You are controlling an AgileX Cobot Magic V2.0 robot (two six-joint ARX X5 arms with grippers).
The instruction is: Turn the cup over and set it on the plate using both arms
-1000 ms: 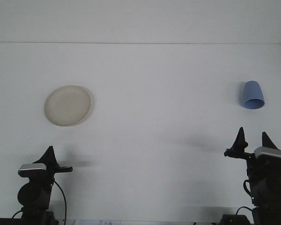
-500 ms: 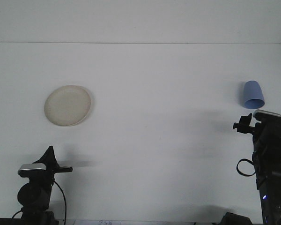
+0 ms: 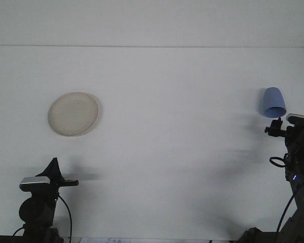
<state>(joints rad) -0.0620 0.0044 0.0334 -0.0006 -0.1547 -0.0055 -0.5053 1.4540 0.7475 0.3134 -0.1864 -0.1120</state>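
Note:
A light blue cup [image 3: 273,103] lies on its side on the white table at the far right, its wide end towards me and its narrow end away from me. A cream plate [image 3: 73,113] lies flat at the left. My right gripper [image 3: 279,123] is at the right edge, just in front of and below the cup; I cannot tell if it touches it. My left gripper [image 3: 53,166] rests low at the bottom left, well in front of the plate and holding nothing.
The white table [image 3: 167,126] runs back to a white wall. Black cables hang by both arm bases at the bottom edge.
My right arm has come down and reached forward and to the right, from the bottom right corner to the cup. The left arm, cup and plate have not moved.

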